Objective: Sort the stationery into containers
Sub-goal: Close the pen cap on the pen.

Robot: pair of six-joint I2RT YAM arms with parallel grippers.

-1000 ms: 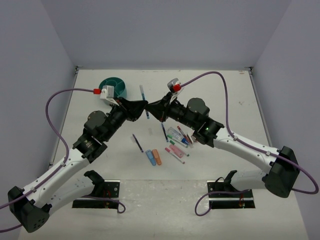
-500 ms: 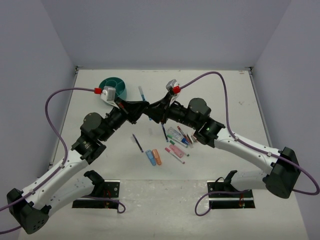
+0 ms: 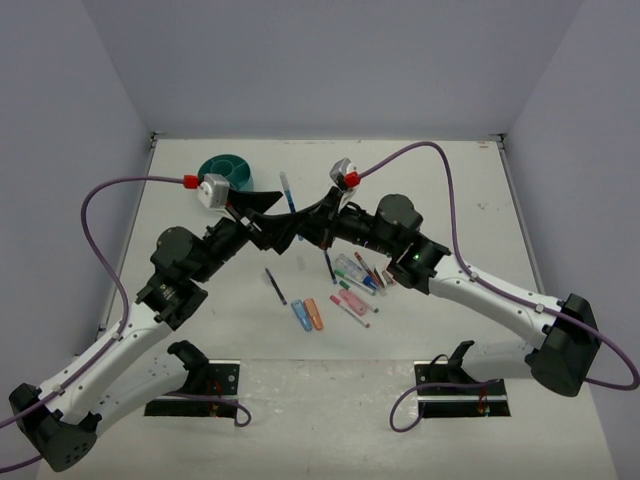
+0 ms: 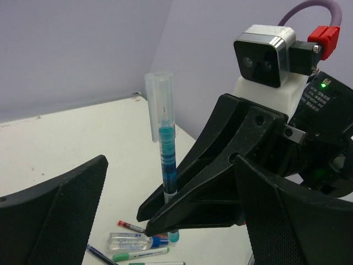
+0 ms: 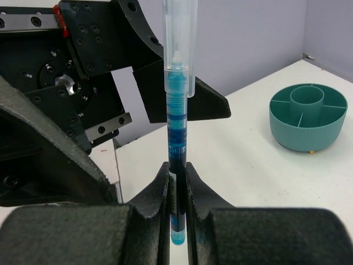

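Note:
A blue pen (image 3: 288,192) with a clear cap stands upright in mid-air, with my right gripper (image 3: 298,218) shut on its lower shaft. The right wrist view shows the pen (image 5: 176,138) pinched between the two pads of that gripper (image 5: 176,182). My left gripper (image 3: 278,216) faces it with jaws wide open on either side of the pen (image 4: 165,160), touching nothing. The round teal tub (image 3: 225,170) sits at the far left, also seen in the right wrist view (image 5: 308,116). More stationery (image 3: 355,280) lies loose on the table under the right arm.
A thin dark-blue pen (image 3: 274,286) and blue and orange stubby pieces (image 3: 308,315) lie near the table's middle. Below the grippers are a green marker (image 4: 138,255) and a small clear bottle (image 4: 128,241). Purple cables loop over both arms.
My left gripper, which was closed at the pen, has opened wide and let go. The right gripper stays shut on the pen, now carrying it alone.

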